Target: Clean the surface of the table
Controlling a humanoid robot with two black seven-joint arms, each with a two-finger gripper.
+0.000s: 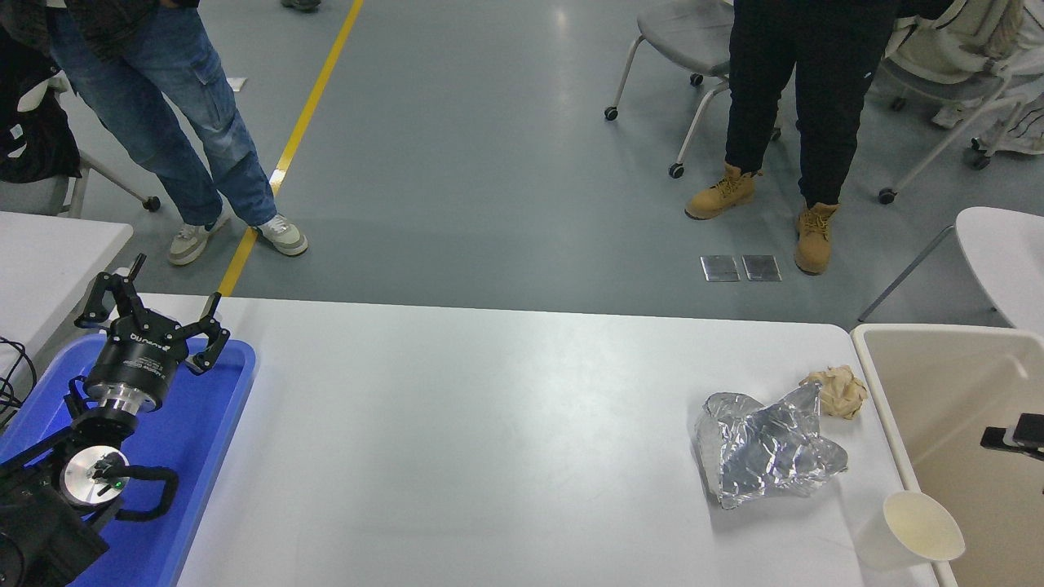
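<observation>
One left gripper (155, 314) hovers splayed above blue tray (232, 391).

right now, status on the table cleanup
Left gripper open, parked over blue tray. Right gripper barely visible. Table surface holds foil, paper wad, cup.

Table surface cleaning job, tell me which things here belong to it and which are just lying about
Belong to the job:
table surface
crumpled foil wrapper
crumpled brown paper ball
paper cup
beige bin, probably for the trash
right gripper, barely in view over the bin

Just there:
blue tray under the parked left gripper
chairs
people standing beyond the table
</observation>
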